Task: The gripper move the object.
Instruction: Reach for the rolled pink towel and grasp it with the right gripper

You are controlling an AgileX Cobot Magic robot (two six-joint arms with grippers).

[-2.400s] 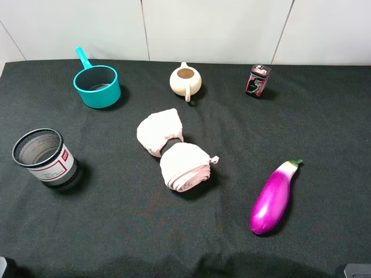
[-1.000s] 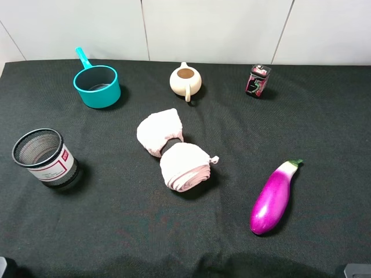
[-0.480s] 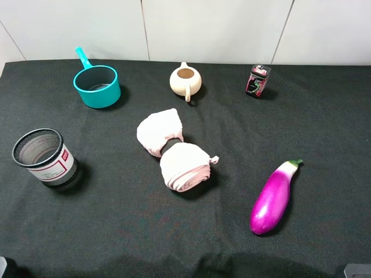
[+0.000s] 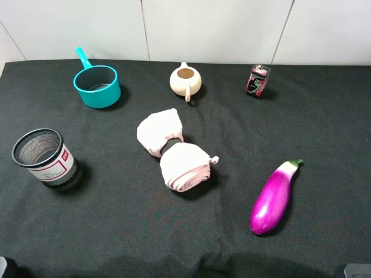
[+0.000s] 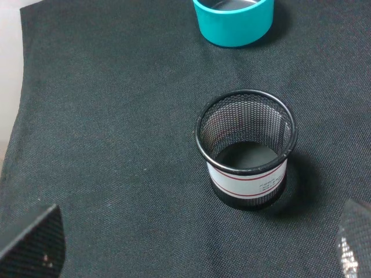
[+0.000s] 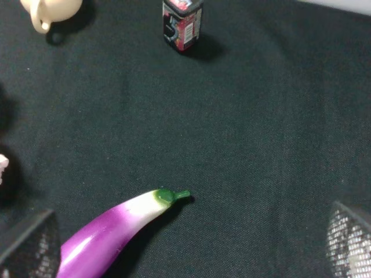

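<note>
- The left pincer (image 5: 194, 240) stood spread wide and empty, above the black wire-mesh pen cup (image 5: 246, 147).
- The right pincer (image 6: 191, 237) was likewise apart, holding nothing, over the glossy purple eggplant (image 6: 104, 234).
- The soft pale pink rolled cloth bundle (image 4: 174, 152) lay mid-way across the black worktop (image 4: 324, 127), well apart from both; the wide spread probably suited its bulk.

The left gripper (image 5: 197, 243) hangs with jaws spread wide: only its two dark fingertips (image 5: 32, 243) show. The right gripper (image 6: 188, 246) is posed alike, its jaws wide apart, fingertips (image 6: 348, 237) flanking the gap.
</note>
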